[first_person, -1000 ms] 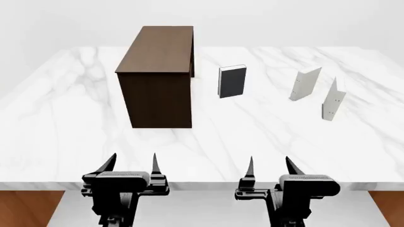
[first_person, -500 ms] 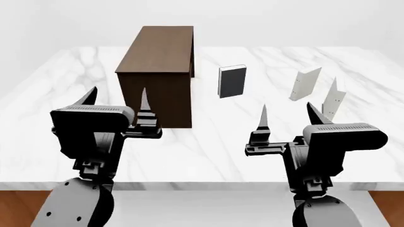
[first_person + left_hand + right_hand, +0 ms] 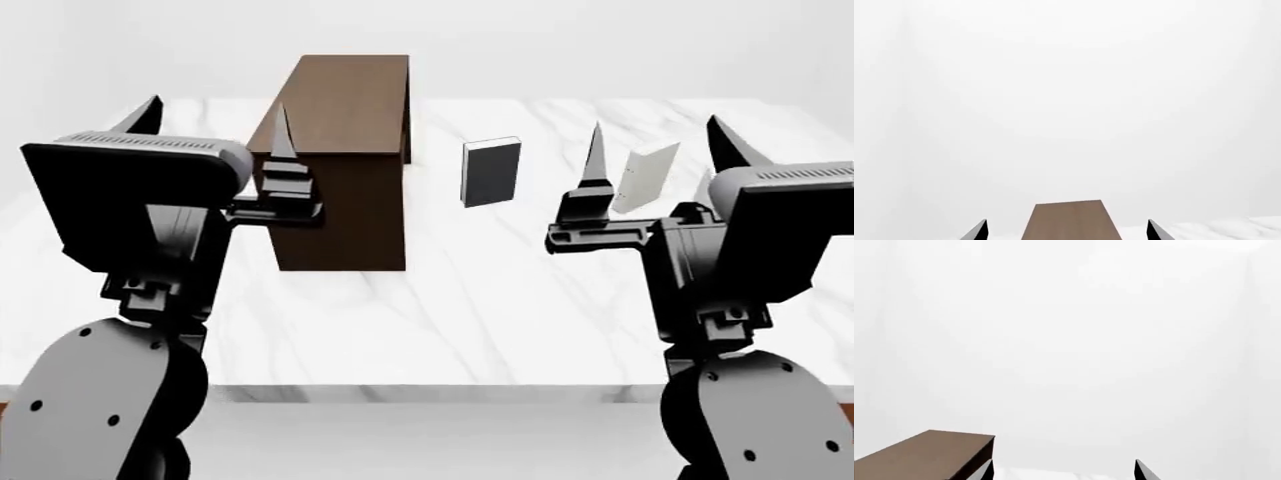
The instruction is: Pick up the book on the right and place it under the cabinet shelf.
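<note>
White marble table [image 3: 441, 320] spans the scene against a plain pale background. At far left stands the cabinet shelf [image 3: 340, 140], dark brown, with a flat rectangular top. Just right of it, a black-covered book [image 3: 490, 172] stands upright. Further right, a pale book [image 3: 650, 175] stands upright. The book [image 3: 703, 180] named in the task is at far right, almost wholly hidden behind the right gripper [image 3: 657, 150]; only a sliver shows. Left gripper [image 3: 214, 130] is raised near the cabinet shelf, jaws apart, holding nothing. Right gripper is raised near the pale books, jaws apart, holding nothing. Both wrist views show only fingertips and the cabinet top.
</note>
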### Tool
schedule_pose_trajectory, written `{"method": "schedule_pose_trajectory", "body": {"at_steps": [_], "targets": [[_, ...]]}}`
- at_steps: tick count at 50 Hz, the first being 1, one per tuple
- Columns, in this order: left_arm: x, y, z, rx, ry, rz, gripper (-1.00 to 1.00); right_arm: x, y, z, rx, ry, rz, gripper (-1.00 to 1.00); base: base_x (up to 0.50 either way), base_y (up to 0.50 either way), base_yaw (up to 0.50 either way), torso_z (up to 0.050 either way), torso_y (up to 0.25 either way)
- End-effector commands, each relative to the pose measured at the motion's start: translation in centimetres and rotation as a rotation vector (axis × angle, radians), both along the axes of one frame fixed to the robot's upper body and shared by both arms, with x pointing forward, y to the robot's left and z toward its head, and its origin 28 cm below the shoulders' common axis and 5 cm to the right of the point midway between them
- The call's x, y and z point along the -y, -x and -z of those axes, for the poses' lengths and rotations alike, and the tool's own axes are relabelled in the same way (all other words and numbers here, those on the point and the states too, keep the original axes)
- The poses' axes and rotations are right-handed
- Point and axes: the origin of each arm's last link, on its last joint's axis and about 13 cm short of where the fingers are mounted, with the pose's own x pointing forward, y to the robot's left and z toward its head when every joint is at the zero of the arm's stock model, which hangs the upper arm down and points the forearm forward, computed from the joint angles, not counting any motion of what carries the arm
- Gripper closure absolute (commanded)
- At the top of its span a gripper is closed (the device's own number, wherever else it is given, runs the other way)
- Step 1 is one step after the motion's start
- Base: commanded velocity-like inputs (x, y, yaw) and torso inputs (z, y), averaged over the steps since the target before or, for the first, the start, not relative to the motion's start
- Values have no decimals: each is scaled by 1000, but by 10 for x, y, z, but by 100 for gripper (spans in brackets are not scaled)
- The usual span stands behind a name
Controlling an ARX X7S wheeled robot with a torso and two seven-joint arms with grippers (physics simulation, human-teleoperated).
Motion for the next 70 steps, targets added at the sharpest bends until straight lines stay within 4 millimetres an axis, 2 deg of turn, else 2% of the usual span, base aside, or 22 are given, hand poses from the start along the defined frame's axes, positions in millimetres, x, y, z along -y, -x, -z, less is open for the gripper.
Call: {"method": "schedule_pose_trajectory", "body": {"at_steps": [1, 11, 18, 24, 48, 70], "targets": [[-2, 4, -14, 32, -5, -6, -100, -1, 4, -22, 49, 2, -8, -100, 0, 0, 0, 0, 0], [-2, 3, -15, 38, -2, -14, -100, -2, 5, -28, 65, 0, -15, -100, 27, -18, 0, 0, 0], [-3, 2, -18, 43, -2, -17, -100, -3, 5, -24, 58, -5, -17, -100, 211, -157, 0, 0, 0], [-2, 2, -9, 28, -6, -16, -100, -5, 5, -21, 48, -7, -24, -100, 245, -211, 0, 0, 0], [1, 0, -23, 50, -22, -8, -100, -2, 5, -26, 67, -14, -22, -100, 252, -284, 0, 0, 0], [-2, 2, -22, 75, -21, -19, -100, -4, 6, -28, 80, -9, -23, -100, 267, -208, 0, 0, 1]]}}
